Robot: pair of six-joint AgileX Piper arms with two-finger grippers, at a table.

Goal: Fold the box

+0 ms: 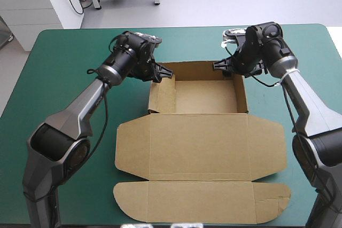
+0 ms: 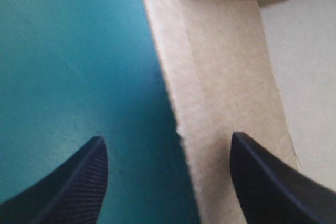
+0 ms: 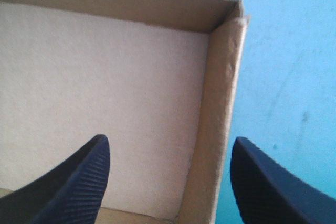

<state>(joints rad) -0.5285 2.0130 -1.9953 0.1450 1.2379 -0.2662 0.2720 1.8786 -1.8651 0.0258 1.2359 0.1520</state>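
The brown box (image 1: 197,132) lies mid-table. Its far part is a tray (image 1: 206,95) with walls raised, and the lid panel lies flat toward the near edge. My left gripper (image 1: 163,73) is at the tray's far-left corner. In the left wrist view it (image 2: 168,182) is open, and the tray's left wall (image 2: 220,77) stands between its fingers, closer to one. My right gripper (image 1: 222,67) is at the far-right corner. It (image 3: 170,182) is open too and straddles the tray's right wall (image 3: 218,124), one finger inside the tray, one outside.
The lid's rounded side flaps (image 1: 124,150) and the long front flap (image 1: 203,201) lie flat, reaching close to the table's near edge. Bare teal-green cover (image 1: 59,78) shows to the left and right of the box and beyond the tray.
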